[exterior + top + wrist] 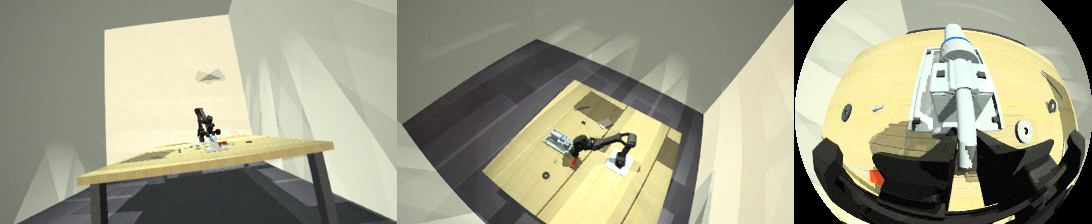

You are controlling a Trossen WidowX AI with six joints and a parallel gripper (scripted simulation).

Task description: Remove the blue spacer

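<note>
- From above, the black arm (pixel 615 141) reaches to the pale housing (pixel 554 143) (pixel 216 148) (pixel 939 92); a red-handled tool (pixel 573 163) lies near it.
- From the side, the housing stands on the wooden table (pixel 171 168).
- At the wrist, the claw (pixel 962 131) is closed on the shaft (pixel 966 117); the blue ring (pixel 957 39) is at the far end of the housing.

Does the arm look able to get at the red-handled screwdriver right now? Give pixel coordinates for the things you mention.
Probably not yet: the tool (pixel 962 131) is shut on the shaft (pixel 965 115), though the screwdriver (pixel 573 163) (pixel 876 177) lies close beside it.
</note>
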